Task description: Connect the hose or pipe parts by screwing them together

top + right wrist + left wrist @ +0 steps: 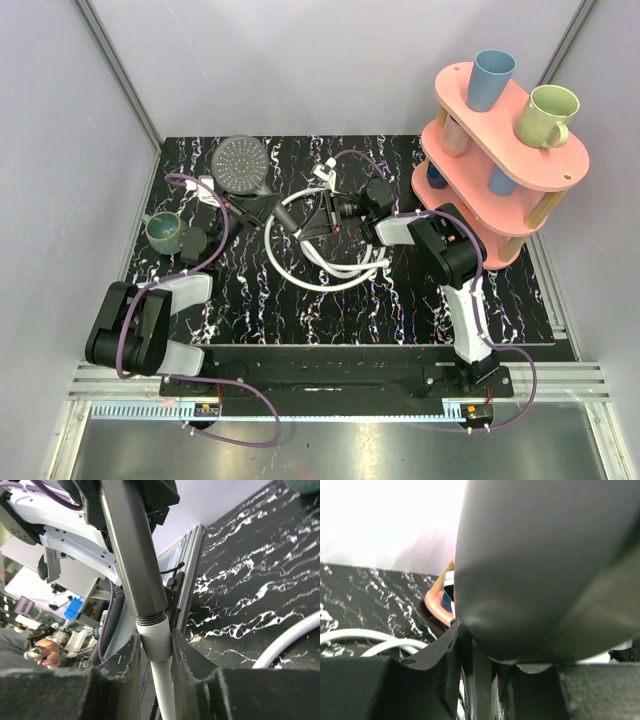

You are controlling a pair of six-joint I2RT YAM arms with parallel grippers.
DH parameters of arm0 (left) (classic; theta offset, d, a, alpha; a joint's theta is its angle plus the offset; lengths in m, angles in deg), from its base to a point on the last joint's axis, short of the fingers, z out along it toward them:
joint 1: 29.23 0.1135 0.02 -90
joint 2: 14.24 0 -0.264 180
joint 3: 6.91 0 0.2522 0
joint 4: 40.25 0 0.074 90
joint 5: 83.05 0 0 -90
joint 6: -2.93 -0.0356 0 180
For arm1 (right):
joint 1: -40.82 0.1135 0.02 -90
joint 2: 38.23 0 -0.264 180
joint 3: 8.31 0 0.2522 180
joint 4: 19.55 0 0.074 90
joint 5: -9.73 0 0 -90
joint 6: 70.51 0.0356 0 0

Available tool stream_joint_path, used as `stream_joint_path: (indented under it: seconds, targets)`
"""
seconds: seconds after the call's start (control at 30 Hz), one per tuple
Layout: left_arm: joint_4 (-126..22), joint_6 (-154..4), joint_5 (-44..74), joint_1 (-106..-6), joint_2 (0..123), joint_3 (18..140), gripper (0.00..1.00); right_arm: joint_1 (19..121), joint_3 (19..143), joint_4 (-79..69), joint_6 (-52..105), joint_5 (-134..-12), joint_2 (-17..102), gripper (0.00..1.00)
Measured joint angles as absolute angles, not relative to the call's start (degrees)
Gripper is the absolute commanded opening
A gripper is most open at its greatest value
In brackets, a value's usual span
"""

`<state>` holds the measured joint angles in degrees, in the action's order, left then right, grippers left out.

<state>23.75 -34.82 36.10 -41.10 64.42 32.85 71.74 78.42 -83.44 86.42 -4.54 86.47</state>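
The dark grey shower head is held up above the black marbled table, its straight handle pointing right. My left gripper is shut on that handle; in the left wrist view the head's body fills most of the frame above the jaws of the left gripper. The white hose lies coiled in loops mid-table. My right gripper is shut on the hose's white end fitting, which sits on the handle's threaded end. A few threads still show.
A pink three-tier rack stands at the back right with a blue cup and a green mug on top. A grey-green mug sits at the left edge. Grey walls enclose the table.
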Motion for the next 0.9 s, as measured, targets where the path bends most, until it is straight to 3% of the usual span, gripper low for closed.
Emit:
stream_joint_path:
  seconds: [0.13,0.4,0.73,0.9]
  targets:
    - [23.53,-35.52,35.5,-40.82,67.41,31.59,0.0,71.72,78.42,-82.41,87.34,-4.74,90.06,0.3]
    - [21.34,-38.17,36.2,-40.6,69.16,29.4,0.0,70.12,78.4,-81.23,89.31,-9.96,91.83,0.49]
    - [18.85,-39.21,36.12,-39.57,70.25,28.46,0.0,67.06,75.1,-81.16,88.04,-13.81,91.72,0.55]
    - [18.81,-39.19,35.46,-39.57,70.25,28.2,0.0,67.11,68.1,-79.15,78.69,-16.91,87.39,0.57]
